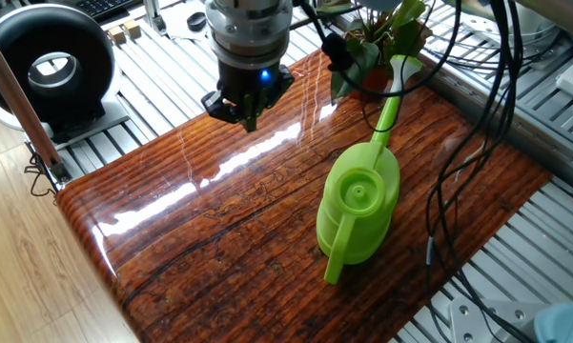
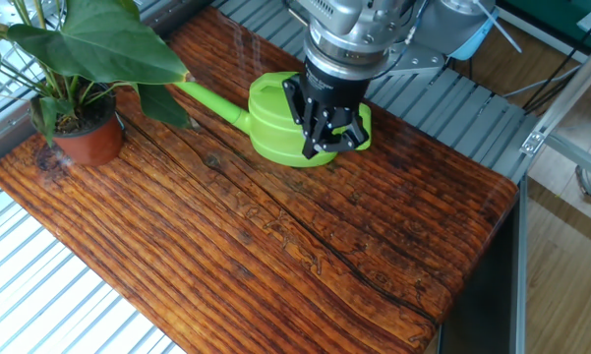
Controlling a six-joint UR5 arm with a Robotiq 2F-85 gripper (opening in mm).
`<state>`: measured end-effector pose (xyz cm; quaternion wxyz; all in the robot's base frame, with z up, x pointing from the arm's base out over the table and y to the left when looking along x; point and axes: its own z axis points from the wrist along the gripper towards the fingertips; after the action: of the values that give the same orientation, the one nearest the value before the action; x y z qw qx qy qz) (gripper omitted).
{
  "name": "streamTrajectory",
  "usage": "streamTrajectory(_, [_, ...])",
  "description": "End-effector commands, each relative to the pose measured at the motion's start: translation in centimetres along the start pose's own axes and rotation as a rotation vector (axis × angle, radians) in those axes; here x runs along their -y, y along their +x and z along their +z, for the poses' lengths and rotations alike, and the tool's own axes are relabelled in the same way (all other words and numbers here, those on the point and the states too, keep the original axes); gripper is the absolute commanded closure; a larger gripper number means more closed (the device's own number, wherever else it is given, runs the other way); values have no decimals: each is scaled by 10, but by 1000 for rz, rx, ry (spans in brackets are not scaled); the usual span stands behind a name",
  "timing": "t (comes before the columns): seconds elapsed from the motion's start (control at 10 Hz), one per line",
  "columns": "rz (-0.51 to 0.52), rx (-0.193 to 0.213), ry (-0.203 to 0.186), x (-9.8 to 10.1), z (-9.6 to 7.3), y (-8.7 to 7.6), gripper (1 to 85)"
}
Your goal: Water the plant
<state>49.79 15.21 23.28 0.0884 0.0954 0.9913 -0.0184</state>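
Note:
The plant [image 2: 74,59], with broad dark green leaves in a small terracotta pot [image 2: 88,143], stands at the far left corner of the wooden table; in one fixed view its leaves [image 1: 386,38] show at the top. A lime-green watering can [image 1: 358,205] rests on the table with its spout reaching toward the plant. In the other fixed view the can [image 2: 275,123] lies partly behind my gripper [image 2: 322,146]. My gripper [image 1: 247,114] hovers above the wood to the left of the can, apart from it. Its fingertips come together and nothing is held.
A black round device [image 1: 48,62] sits beyond the table's left end. Black cables [image 1: 477,143] hang over the right side of the table [image 1: 219,238]. Metal slatted surfaces [image 2: 69,305] surround the wooden top.

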Motion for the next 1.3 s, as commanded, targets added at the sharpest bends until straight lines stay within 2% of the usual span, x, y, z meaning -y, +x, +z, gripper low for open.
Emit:
streamTrajectory(0.0, [39,11,-39,-13,2,-5,843])
streamTrajectory(0.1, [14,24,-9,-1,3,-10,843])
streamTrajectory(0.2, [14,32,-20,-4,3,-12,843])
streamTrajectory(0.7, [28,19,-38,-9,3,-8,843])
streamTrajectory(1.2, [22,6,-34,-8,4,-5,843])
